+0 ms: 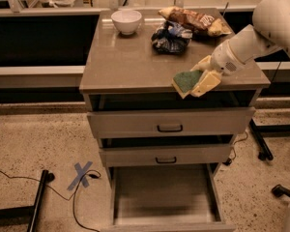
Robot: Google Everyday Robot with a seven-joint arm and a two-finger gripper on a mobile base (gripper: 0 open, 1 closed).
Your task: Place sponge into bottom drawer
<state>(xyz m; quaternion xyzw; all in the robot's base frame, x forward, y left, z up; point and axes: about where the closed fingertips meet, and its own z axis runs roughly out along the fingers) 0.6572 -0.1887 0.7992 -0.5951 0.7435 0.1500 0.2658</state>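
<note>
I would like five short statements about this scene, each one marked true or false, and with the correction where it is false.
1. The gripper holds the sponge near the front edge of the cabinet top. True.
2. The bottom drawer is closed. False: it is pulled open.
3. The white bowl stands at the back left of the cabinet top. True.
4. The sponge lies inside the bottom drawer. False: it is in the gripper, up at the level of the cabinet top.
5. The blue tape cross on the floor is to the right of the cabinet. False: in the picture it is to the left.
</note>
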